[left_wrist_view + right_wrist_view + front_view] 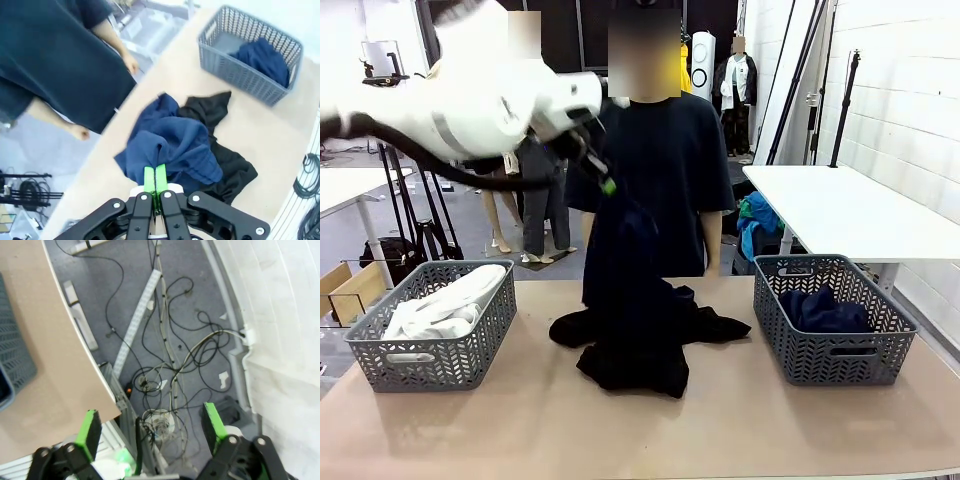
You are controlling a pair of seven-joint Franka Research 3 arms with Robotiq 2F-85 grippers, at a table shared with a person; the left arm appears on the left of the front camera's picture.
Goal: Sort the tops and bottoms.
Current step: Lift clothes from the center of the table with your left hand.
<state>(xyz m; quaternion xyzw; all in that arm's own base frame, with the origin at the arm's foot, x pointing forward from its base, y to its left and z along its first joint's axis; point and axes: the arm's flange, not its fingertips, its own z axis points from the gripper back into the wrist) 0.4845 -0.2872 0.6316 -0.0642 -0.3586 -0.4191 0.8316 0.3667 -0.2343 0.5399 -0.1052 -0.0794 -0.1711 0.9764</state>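
My left gripper [607, 186] [155, 181] is raised above the table's middle, shut on a navy blue bottom [620, 270] [172, 150] that hangs down from it. The garment's lower end still rests on a black bottom [640, 345] [225, 165] spread on the table. Another navy bottom [823, 310] [265, 57] lies in the right grey basket [830, 355] [227, 75]. White tops [445, 305] fill the left grey basket [435, 355]. My right gripper [150, 432] is open with nothing between its fingers, out past the table's edge, above the floor.
A person in a dark T-shirt [665, 160] [55, 60] stands at the far side of the table, hands [131, 64] down by the edge. Cables [170, 355] litter the floor to the right. A white table [850, 205] stands behind the right basket.
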